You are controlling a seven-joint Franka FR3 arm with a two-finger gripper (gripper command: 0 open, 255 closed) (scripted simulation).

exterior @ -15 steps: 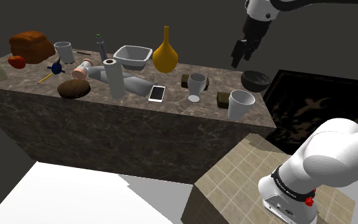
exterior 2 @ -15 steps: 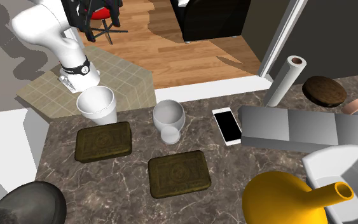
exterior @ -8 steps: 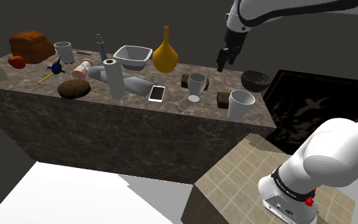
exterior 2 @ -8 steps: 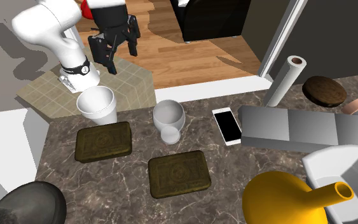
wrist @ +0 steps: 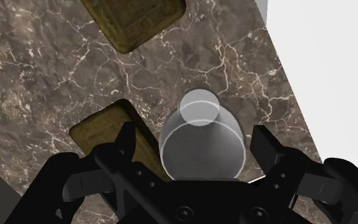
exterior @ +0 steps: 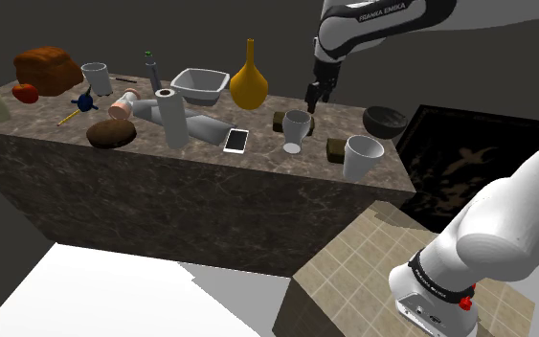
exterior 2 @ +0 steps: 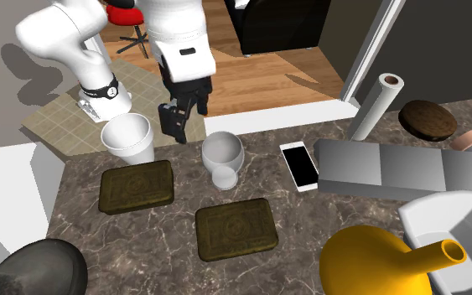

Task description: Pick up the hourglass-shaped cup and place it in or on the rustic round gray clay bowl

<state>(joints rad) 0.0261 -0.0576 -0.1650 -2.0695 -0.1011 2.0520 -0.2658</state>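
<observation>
**Cup:** pale grey, hourglass-shaped cup [wrist: 201,143], count one. Upright on the dark marbled worktop [exterior 2: 142,243], directly below and between the jaws, untouched.

**Jaws:** spread wide, one finger either side of the cup, above its rim.

**Change:** in the last second the jaws have swung from near the bowl across to the cup. Approach looks complete; descent and closing remain.

**Bowl:** rough, round, dark grey bowl [exterior: 385,121], count one, well apart from the jaws.

**Slabs:** brown embossed slabs, count two. Nearer slab [exterior 2: 236,228], farther slab [exterior 2: 137,186], both near the jaws.

**Tumbler:** white tapered tumbler [exterior 2: 129,138], count one.
</observation>
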